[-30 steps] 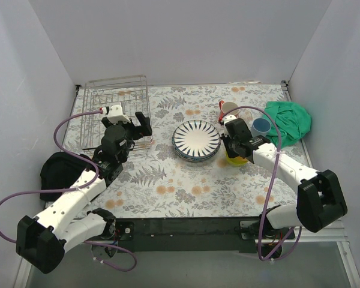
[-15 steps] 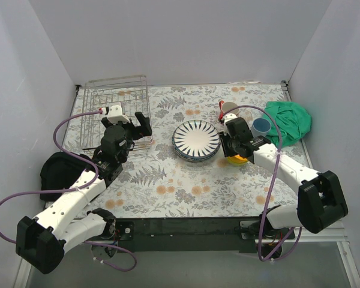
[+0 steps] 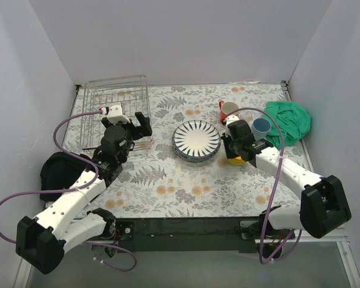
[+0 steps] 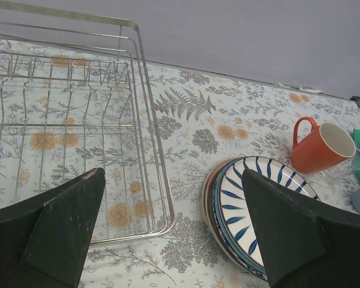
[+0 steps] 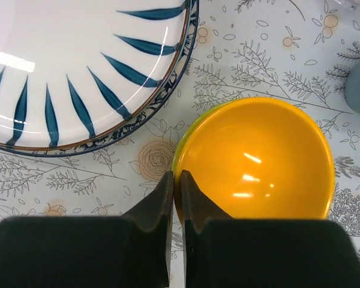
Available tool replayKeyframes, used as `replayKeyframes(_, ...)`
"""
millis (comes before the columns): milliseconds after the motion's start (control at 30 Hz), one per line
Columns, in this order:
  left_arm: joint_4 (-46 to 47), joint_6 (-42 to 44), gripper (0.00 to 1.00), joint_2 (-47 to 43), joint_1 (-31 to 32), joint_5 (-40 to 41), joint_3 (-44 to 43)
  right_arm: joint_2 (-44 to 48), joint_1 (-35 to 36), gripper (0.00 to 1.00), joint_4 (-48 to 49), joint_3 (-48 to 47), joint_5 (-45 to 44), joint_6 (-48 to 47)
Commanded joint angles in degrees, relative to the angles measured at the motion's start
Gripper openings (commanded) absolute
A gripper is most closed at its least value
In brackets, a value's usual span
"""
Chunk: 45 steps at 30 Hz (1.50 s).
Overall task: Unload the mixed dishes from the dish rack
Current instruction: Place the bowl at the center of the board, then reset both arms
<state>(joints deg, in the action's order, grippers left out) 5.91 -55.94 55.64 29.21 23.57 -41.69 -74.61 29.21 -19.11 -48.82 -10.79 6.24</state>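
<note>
The empty silver dish rack (image 3: pixel 114 102) (image 4: pixel 60 132) stands at the far left. My left gripper (image 3: pixel 143 123) (image 4: pixel 173 174) hovers open over its near right corner with nothing between its fingers. A stack of plates (image 3: pixel 196 139) (image 4: pixel 258 198), topped by the blue-and-white striped one (image 5: pixel 66 72), lies mid-table. To its right the orange-yellow bowl (image 3: pixel 235 159) (image 5: pixel 258 159) sits nested in a lime-green one, and my right gripper (image 3: pixel 231 147) (image 5: pixel 177 180) is shut on the orange-yellow bowl's left rim. The orange mug (image 3: pixel 228 108) (image 4: pixel 321 147), a small clear glass (image 4: pixel 343 170) and the light-blue cup (image 3: pixel 261 126) stand behind.
A green cloth (image 3: pixel 291 120) lies bunched at the far right beside the cup. A black cloth (image 3: pixel 54 174) sits at the left table edge by the left arm. White walls enclose the table on three sides.
The right gripper moved slightly to the right, and its jaws closed slightly further on the bowl's rim. The left arm has not moved.
</note>
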Motion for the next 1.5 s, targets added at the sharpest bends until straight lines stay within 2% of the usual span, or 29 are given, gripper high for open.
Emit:
replayKeyframes(0, -0.6, 0.0, 0.98, -1.9, 0.1, 0.7, 0.5, 0.7, -0.3, 0.08, 3.5, 2.8, -1.7, 0.5)
replayKeyframes(100, -0.6, 0.0, 0.98, -2.0, 0.1, 0.9, 0.5, 1.2, -0.3, 0.02, 5.8, 4.4, -2.0, 0.4)
replayKeyframes(267, -0.6, 0.1, 0.98, -1.9, 0.1, 1.1, 0.6, 2.1, -0.3, 0.04, 8.3, 6.5, -2.8, 0.7)
replayKeyframes(367, -0.6, 0.0, 0.98, -2.0, 0.1, 1.1, 0.5, 3.8, -0.3, 0.16, 9.4, 7.4, -2.8, 1.4)
replayKeyframes(400, -0.5, 0.1, 0.98, -2.0, 0.1, 1.0, 0.5, 4.6, -0.3, 0.27, 9.8, 7.6, -2.1, 1.6)
replayKeyframes(467, -0.5, 0.0, 0.98, -1.7, 0.1, 1.1, -0.1, 7.8, -0.3, 0.4, 11.5, 7.9, -0.9, 2.0)
replayKeyframes(500, -0.8, 0.1, 0.98, -1.2, -0.1, 1.1, -0.8, 8.8, -0.3, 0.51, 12.3, 7.8, -0.4, 2.0)
replayKeyframes(567, -2.8, -0.4, 0.98, 0.8, -0.6, -0.3, -3.7, 10.7, -0.2, 0.61, 13.8, 6.3, 0.0, 2.0)
replayKeyframes(600, -3.4, -1.4, 0.98, 1.4, -1.4, -0.7, -4.6, 10.9, -0.3, 0.69, 14.4, 5.4, -0.2, 1.8)
replayKeyframes(733, -7.1, -4.6, 0.98, 3.7, -4.4, -3.5, -8.3, 9.0, -1.4, 0.86, 14.6, -1.1, -1.1, 0.7)
replayKeyframes(867, -12.7, -7.9, 0.98, 2.7, -8.1, -7.6, -10.6, 7.2, -7.2, 0.91, 14.5, -5.8, -0.3, 1.1)
replayKeyframes(933, -14.7, -8.9, 0.98, 0.6, -10.1, -7.7, -11.4, 7.7, -13.1, 0.92, 13.9, -7.3, 2.3, 3.2)
replayKeyframes(1033, -19.6, -9.9, 0.98, -3.1, -12.3, -6.5, -12.9, 10.7, -20.9, 0.92, 11.0, -8.2, 3.9, 5.8)
replayKeyframes(1100, -23.9, -10.2, 0.98, -5.3, -13.2, -5.7, -13.9, 15.2, -24.4, 0.93, 9.2, -8.0, 1.5, 6.6)
replayKeyframes(1233, -29.1, -8.8, 0.98, -14.6, -13.2, -3.4, -17.8, 25.1, -25.7, 0.95, 4.8, -7.5, -4.4, 6.9)
replayKeyframes(1467, -38.4, -4.4, 0.98, -25.6, -13.0, 4.5, -21.6, 44.8, -25.6, 0.98, 0.9, -5.6, -4.3, 1.9)
